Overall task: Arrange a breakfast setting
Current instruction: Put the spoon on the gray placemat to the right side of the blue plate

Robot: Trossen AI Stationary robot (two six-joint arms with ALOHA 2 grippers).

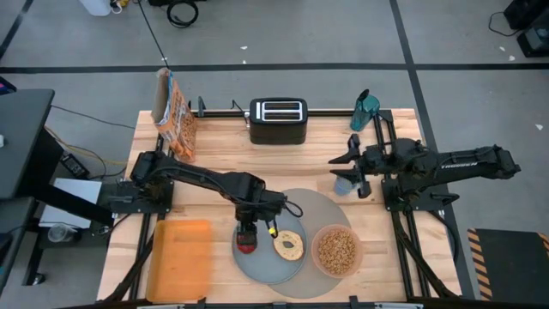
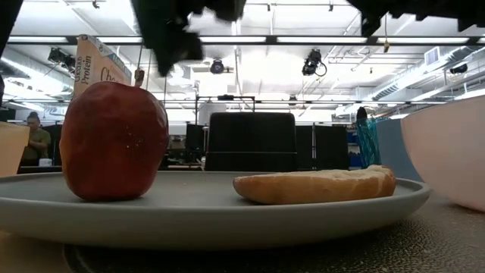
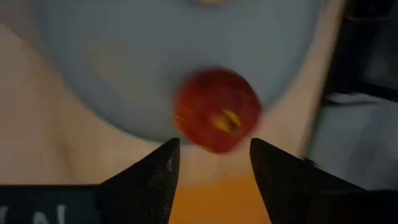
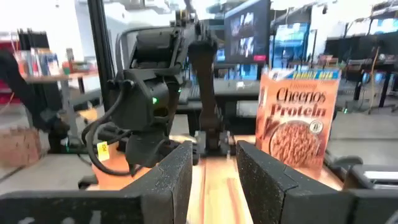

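A red apple (image 1: pixel 246 243) stands on the left part of the grey-blue plate (image 1: pixel 262 264), and a bagel half (image 1: pixel 289 245) lies on the plate to its right. The plate and a pink bowl (image 1: pixel 336 251) of brown cereal rest on the round grey mat (image 1: pixel 326 210). My left gripper (image 3: pixel 214 155) hangs open just above the apple (image 3: pixel 217 110), pointing down, apart from it. My right gripper (image 1: pixel 346 172) is open and empty at mid right. The teal tumbler (image 1: pixel 364 110) stands at the far right. The spoon is out of view.
A black toaster (image 1: pixel 278 120) stands at the far middle edge. A cereal box (image 1: pixel 174 116) stands at the far left. An orange tray (image 1: pixel 180 257) lies at the near left, beside the plate. Bare wood lies between the toaster and the mat.
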